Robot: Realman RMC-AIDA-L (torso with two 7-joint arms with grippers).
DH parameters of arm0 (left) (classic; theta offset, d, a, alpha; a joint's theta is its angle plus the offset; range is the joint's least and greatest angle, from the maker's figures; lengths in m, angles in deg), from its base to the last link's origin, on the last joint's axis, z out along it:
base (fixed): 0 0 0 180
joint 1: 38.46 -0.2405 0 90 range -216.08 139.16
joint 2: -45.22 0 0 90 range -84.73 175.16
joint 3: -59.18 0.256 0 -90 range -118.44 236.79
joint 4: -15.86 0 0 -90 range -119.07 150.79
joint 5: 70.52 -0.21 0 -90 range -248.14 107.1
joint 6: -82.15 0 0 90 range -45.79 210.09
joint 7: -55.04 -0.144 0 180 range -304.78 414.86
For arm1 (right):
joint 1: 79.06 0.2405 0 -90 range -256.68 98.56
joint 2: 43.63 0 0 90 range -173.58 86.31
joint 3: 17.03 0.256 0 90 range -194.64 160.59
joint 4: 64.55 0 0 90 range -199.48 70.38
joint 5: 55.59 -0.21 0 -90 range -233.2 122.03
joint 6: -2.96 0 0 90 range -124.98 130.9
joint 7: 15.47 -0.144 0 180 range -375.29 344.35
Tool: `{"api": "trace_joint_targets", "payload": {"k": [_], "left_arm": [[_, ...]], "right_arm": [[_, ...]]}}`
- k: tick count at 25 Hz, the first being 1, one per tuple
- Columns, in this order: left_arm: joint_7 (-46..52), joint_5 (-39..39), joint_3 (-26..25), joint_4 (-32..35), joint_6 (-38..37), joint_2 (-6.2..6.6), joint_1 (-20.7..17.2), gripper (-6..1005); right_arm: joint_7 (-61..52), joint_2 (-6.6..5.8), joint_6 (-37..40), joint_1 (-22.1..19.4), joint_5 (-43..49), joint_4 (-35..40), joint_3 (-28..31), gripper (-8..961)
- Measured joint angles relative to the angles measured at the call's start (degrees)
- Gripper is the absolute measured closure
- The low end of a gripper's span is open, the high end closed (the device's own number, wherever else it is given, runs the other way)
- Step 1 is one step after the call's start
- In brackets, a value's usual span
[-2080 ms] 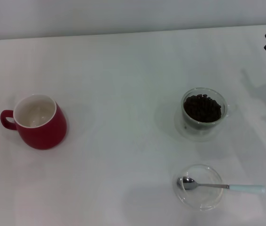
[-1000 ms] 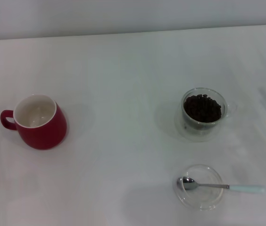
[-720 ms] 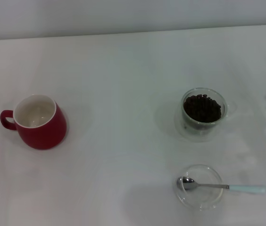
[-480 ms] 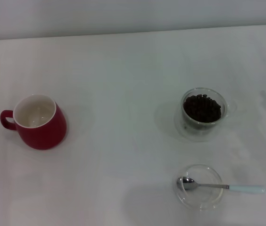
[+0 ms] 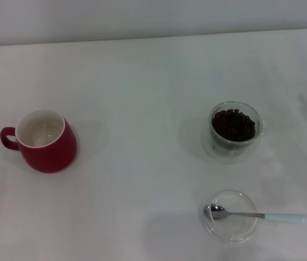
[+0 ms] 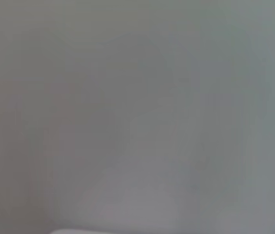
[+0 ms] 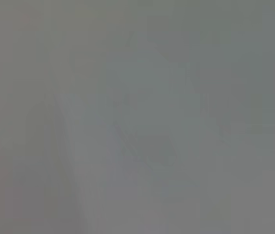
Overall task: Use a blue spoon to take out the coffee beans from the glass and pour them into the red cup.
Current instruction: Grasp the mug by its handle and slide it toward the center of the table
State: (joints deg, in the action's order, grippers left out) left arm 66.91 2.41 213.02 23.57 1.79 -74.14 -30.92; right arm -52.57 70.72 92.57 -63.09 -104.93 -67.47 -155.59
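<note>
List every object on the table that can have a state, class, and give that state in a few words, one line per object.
red cup: upright, nothing visible inside, handle toward the robot's left.
glass: upright, holding a heap of beans.
coffee beans: all in the glass, none spilled.
blue spoon: lying flat, bowl in the dish, handle sticking out over the table.
clear dish: upright, holds only the spoon's bowl.

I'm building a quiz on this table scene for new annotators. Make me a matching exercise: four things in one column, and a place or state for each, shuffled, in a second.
Things:
1. red cup
2. glass
3. blue spoon
4. clear dish

States or places:
A. bowl end resting in the dish, handle sticking out toward the robot's right
B. full of coffee beans
C. on the robot's left, with a white inside and no beans
D. nearest the robot, under the spoon's bowl

Pairs: 1-C, 2-B, 3-A, 4-D
</note>
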Motion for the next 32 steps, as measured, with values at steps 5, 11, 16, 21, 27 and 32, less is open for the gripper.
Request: {"api": "trace_joint_targets", "payload": {"k": [5,11,16,21,27,32], "left_arm": [[-0.6,-4.8,0.1,-0.7,1.0,0.08,-0.5,301],[-2.7,-10.4,0.1,-2.7,3.0,0.17,1.1,291],[-5.9,-13.4,0.2,-3.5,4.3,0.17,2.6,151],[-11.1,-13.4,0.0,-3.1,6.8,0.00,4.1,121],[-12.3,-13.6,0.1,-2.8,7.8,-0.08,5.3,120],[-12.8,-13.8,1.1,-2.2,8.4,-0.09,5.9,121]], "right_arm": [[0.0,-0.01,-1.3,2.5,0.0,-0.5,0.0,88],[0.0,0.13,-2.8,4.4,0.2,-0.8,-0.1,87],[0.0,0.16,-2.8,4.4,0.1,-0.8,0.0,87],[0.0,0.23,-2.9,4.4,0.0,-0.8,0.0,87],[0.0,0.26,-2.9,4.6,-0.1,-0.7,0.1,87],[0.0,0.25,-3.0,4.6,-0.1,-0.6,0.1,87]]}}
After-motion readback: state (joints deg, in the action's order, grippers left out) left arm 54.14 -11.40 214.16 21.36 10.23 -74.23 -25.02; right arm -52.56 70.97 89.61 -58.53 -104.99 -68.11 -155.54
